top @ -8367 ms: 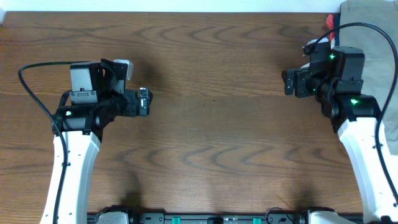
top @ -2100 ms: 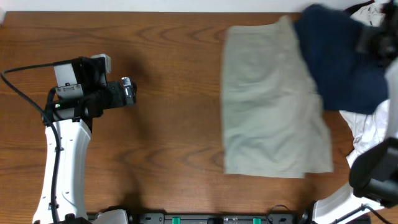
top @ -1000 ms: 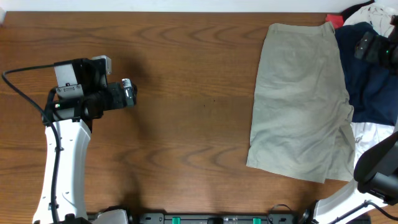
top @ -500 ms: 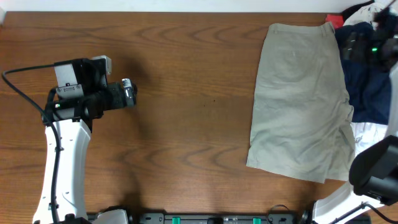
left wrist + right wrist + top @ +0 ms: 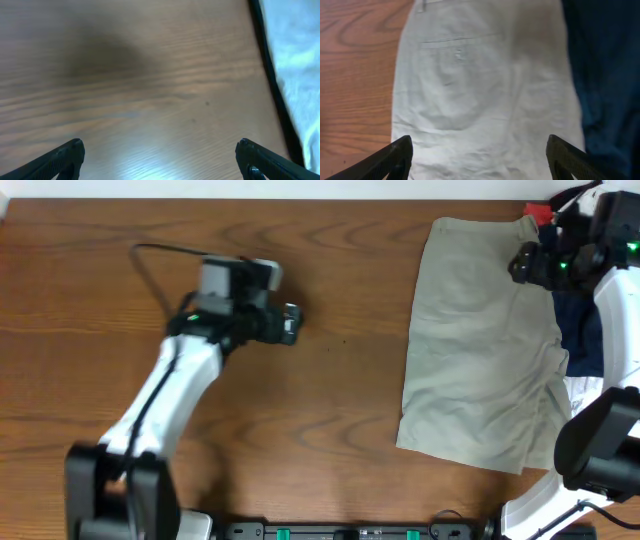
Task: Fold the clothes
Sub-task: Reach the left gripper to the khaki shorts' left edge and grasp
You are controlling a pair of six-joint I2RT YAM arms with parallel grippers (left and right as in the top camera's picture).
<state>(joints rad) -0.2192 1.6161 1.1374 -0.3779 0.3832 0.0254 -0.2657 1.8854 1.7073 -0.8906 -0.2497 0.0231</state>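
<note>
Swinging in toward the middle, the left gripper is no longer parked by the left edge, is it?

No. Its fingers are spread wide over bare table, holding nothing, well apart from the shorts.

And the right gripper?

It is now off the navy garment and over the shorts' upper right edge, fingers released, nothing between them.

The shorts themselves?

Unmoved in the last second: spread flat at the table's right side, waistband toward the far edge, not yet folded.

So what does that mean?

I judge the laying-out is finished and both arms are closing in for the first fold.
</note>
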